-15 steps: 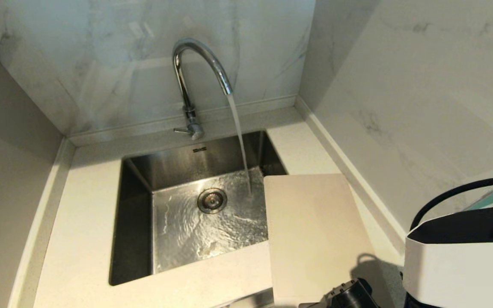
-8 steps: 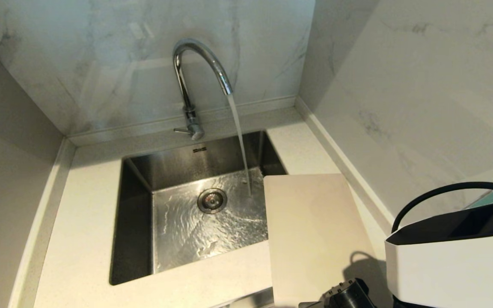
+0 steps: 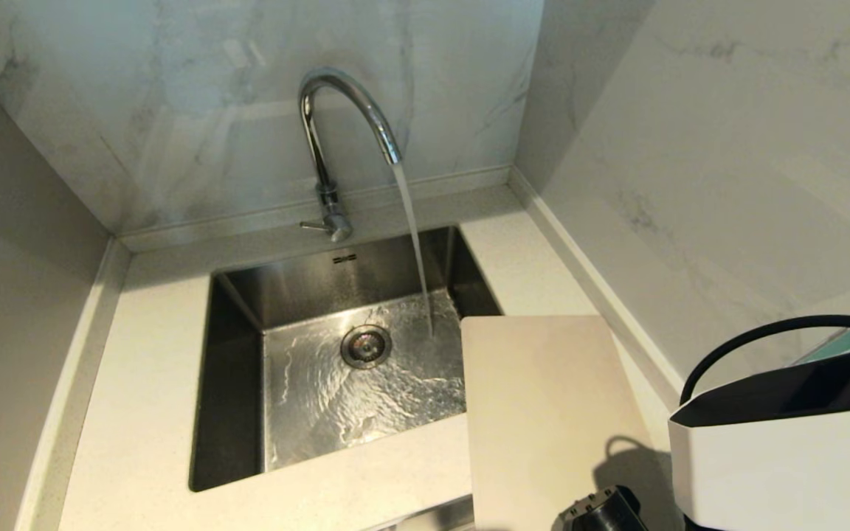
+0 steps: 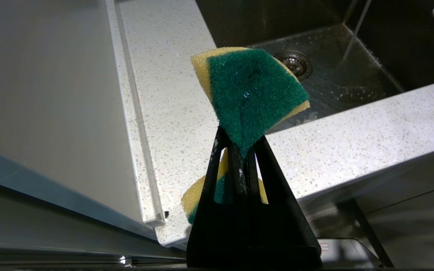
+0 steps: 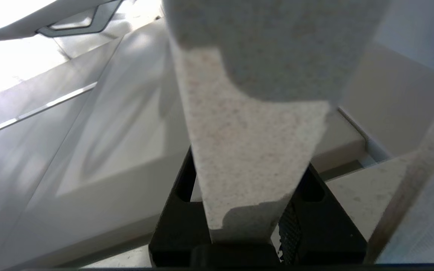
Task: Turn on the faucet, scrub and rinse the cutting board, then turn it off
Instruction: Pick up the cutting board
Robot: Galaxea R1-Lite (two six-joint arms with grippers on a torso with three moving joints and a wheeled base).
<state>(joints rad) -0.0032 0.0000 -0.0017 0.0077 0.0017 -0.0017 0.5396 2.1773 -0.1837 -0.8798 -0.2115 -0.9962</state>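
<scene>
While water runs from the faucet into the sink, the right gripper clamps the cutting board on the bench; the left gripper pinches a sponge.

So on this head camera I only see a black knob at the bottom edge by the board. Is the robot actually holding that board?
Observer: Yes. The right wrist view shows the right gripper closed on an edge of the cutting board, one finger on each face.
Operator: And the other arm? I can't see it at all.
Observer: The left gripper is shut on a green and yellow sponge, folded between its fingers.
Operator: Is it over the water?
Observer: No. It is near the front edge of the speckled countertop, short of the sink.
</scene>
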